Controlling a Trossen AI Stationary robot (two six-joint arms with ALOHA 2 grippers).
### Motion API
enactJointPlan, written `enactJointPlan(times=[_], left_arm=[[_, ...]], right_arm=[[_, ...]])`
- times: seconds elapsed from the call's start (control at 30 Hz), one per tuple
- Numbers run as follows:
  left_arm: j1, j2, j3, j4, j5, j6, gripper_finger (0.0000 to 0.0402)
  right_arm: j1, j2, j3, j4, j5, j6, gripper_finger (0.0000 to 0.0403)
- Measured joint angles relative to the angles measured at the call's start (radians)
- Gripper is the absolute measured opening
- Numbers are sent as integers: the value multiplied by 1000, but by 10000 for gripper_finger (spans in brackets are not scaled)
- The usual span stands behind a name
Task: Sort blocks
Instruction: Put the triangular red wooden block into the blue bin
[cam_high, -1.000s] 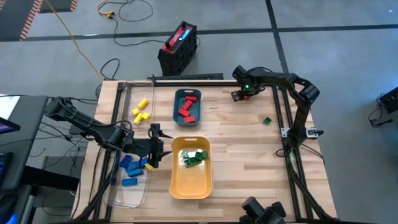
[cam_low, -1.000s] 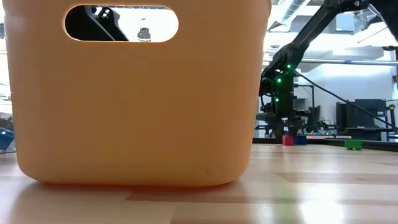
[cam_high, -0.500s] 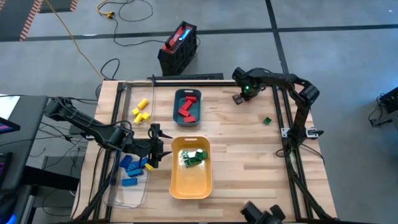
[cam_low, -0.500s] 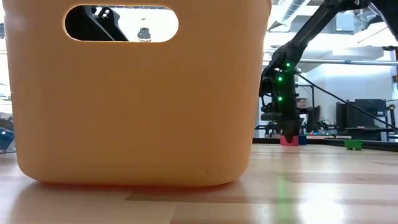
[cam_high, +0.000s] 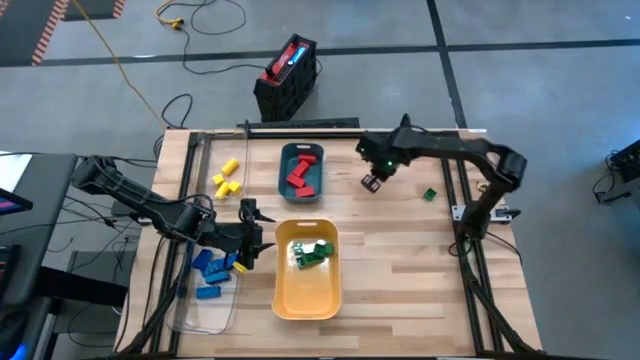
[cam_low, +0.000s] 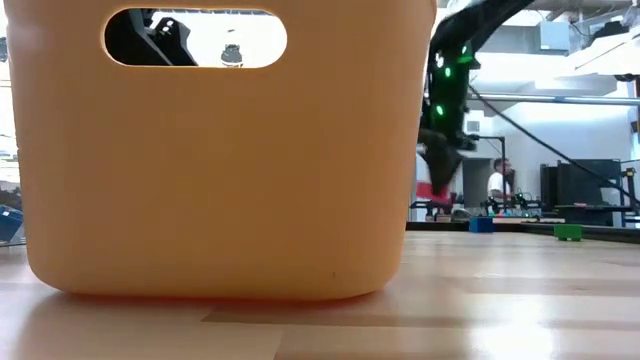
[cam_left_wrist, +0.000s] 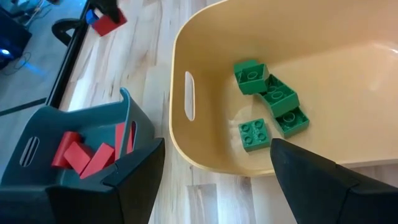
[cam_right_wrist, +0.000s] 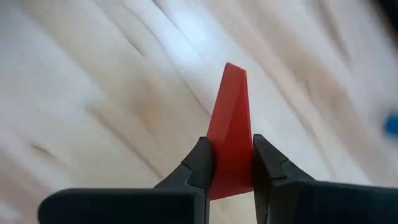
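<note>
The right gripper (cam_right_wrist: 229, 165) pinches a red block (cam_right_wrist: 230, 134) between its fingers, lifted off the bench (cam_high: 400, 260) just beside the teal tray (cam_high: 285, 180) of red blocks, toward the far edge. The left gripper (cam_high: 252, 232) waits with jaws wide between the clear tray (cam_high: 190, 300) of blue blocks and the yellow tray (cam_high: 305, 295), where green blocks (cam_left_wrist: 267, 102) lie. Yellow blocks (cam_high: 227, 177) sit near the far left corner; one green block (cam_high: 429, 194) lies near the right edge.
</note>
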Motion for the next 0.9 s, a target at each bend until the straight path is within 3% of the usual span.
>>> enactJointPlan(times=[0.13,0.27,0.67,0.9], left_arm=[[5,0,0,14,0,10,288],[5,0,0,28,0,18,288],[5,0,0,24,0,8,288],[5,0,0,16,0,-1,288]], right_arm=[[93,-59,5,162,-12,-41,66],[184,-19,100,196,-22,-75,66],[260,355,683,-19,-24,-192,66],[284,530,947,-100,-53,-220,66]])
